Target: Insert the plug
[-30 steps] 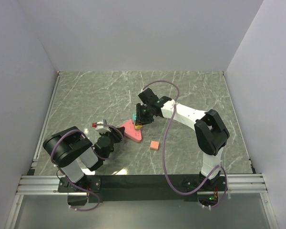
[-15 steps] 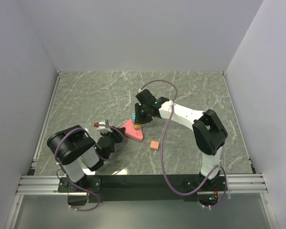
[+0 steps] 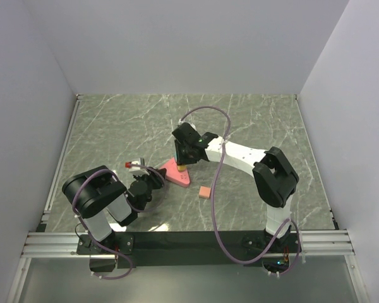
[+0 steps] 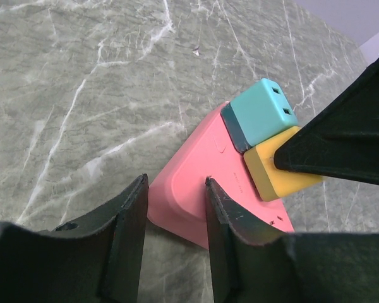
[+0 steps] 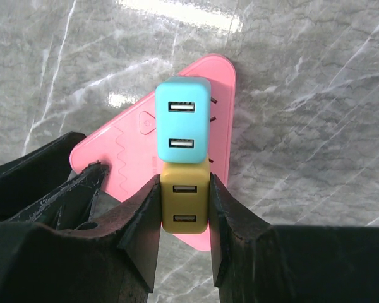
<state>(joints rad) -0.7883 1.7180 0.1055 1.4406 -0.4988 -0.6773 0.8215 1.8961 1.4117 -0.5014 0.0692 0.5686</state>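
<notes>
A pink triangular power strip (image 3: 172, 175) lies on the marble table. A teal plug (image 5: 184, 120) stands in it. My right gripper (image 5: 184, 183) is shut on a yellow plug (image 5: 184, 199), held upright against the near side of the teal plug and over the strip (image 5: 129, 145). My left gripper (image 4: 175, 186) is shut on the near-left corner of the strip (image 4: 202, 183). The left wrist view shows the teal plug (image 4: 262, 113), the yellow plug (image 4: 275, 173) beside it and a right finger (image 4: 341, 139) on the yellow one. Whether the yellow plug's prongs are in the sockets is hidden.
A small orange block (image 3: 204, 192) lies on the table right of the strip, in front of the right arm. The right arm's purple cable (image 3: 218, 183) loops over the table. White walls enclose the table on three sides.
My right gripper has hardly moved with the yellow plug, still over the strip beside the teal plug. The left gripper and the strip have hardly moved.
</notes>
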